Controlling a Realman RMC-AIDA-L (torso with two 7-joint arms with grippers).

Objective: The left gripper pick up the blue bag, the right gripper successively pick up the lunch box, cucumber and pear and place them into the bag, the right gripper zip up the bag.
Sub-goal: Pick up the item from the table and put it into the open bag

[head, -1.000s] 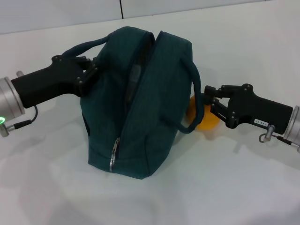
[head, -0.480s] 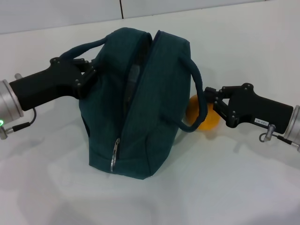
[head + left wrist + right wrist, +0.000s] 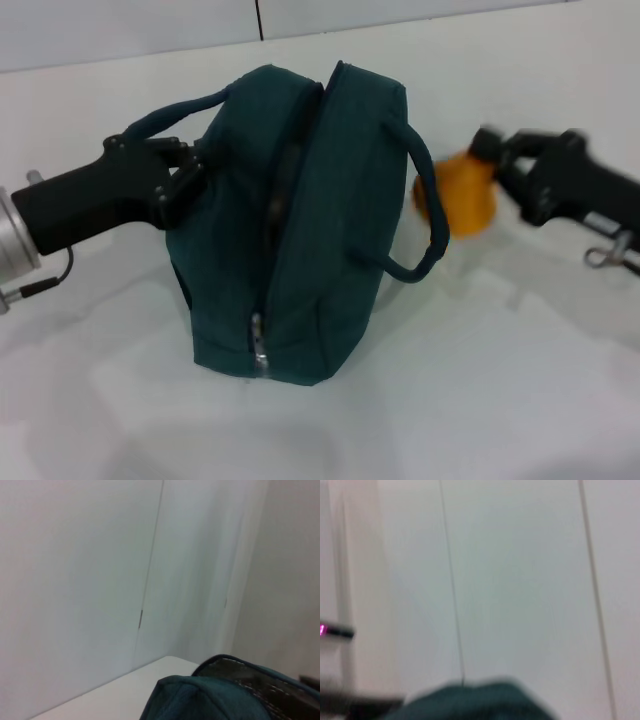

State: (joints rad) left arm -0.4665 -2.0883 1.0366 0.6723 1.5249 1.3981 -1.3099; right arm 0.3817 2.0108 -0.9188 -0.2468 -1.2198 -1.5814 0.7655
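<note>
The blue bag [image 3: 300, 230] stands in the middle of the white table, its top zipper open, the silver pull [image 3: 259, 352] low at the near end. My left gripper [image 3: 185, 172] is shut on the bag's left side by the left handle and holds it up. My right gripper [image 3: 492, 165] is shut on the yellow-orange pear [image 3: 466, 192] and holds it above the table, just right of the bag's right handle [image 3: 425, 215]. The bag's top edge shows in the left wrist view [image 3: 210, 695] and the right wrist view [image 3: 480, 702]. The lunch box and cucumber are out of view.
The white table [image 3: 480, 380] spreads in front and to the right of the bag. A pale wall [image 3: 120, 25] with a dark seam runs along the table's far edge.
My right gripper has lifted the pear off the table, up and a little right. The bag's right handle hangs nearly as before. The left gripper still holds the bag.
</note>
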